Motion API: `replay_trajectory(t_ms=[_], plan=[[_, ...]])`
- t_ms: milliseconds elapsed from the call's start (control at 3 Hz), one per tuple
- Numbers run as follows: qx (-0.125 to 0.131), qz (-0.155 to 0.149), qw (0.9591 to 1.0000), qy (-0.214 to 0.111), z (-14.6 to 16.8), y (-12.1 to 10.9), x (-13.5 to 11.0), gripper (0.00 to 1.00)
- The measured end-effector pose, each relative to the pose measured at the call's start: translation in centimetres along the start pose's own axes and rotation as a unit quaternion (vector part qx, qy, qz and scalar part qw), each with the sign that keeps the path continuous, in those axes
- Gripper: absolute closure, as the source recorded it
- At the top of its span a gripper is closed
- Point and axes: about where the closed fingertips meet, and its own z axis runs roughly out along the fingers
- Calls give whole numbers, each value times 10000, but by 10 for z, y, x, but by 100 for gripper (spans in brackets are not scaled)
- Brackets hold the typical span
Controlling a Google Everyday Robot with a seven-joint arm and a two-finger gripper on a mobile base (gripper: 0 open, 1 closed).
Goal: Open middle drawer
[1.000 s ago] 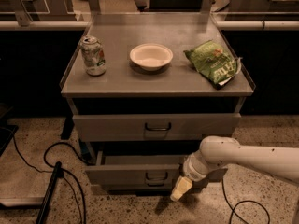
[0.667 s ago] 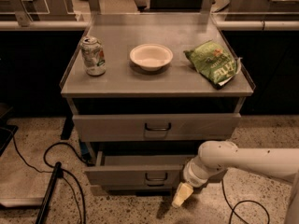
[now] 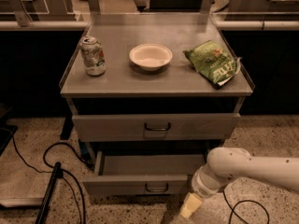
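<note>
We judge the task to be nearly or fully done: the middle drawer point(image 3: 149, 166) stands pulled out from the cabinet, its shallow grey tray open to view and bare inside, and its low front panel sits well forward of the upper drawer point(image 3: 112, 127) above it, which looks closed. The small dark handle point(image 3: 157, 187) at the centre of the front panel is free, with nothing on it. Our hand point(image 3: 189, 206) hangs low at the right end of that panel, just beside its lower corner and near the floor, apart from the handle. We cannot tell how the hand is set, though it holds nothing we can see. The white arm point(image 3: 243, 168) reaches in from the right. Up on the surface point(image 3: 159, 82) a can point(image 3: 93, 56), a bowl point(image 3: 150, 56) and a green chip bag point(image 3: 212, 63) stand well clear. What may be left, in our judgement, is only a further pull if fuller travel is wanted, and drawing the arm clear.
</note>
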Motion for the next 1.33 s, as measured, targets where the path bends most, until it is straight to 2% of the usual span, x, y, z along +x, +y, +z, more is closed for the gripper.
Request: replay_trajectory(t_ms=[333,667,1000,1333], plan=[[29,339,9994,35,-39,43,23,0],[86,326,9994,43,-44,42,24,0],[159,168,9997,-95,-38,34,9,0],[153,-11,9998,-96,-17,21,-6,0]])
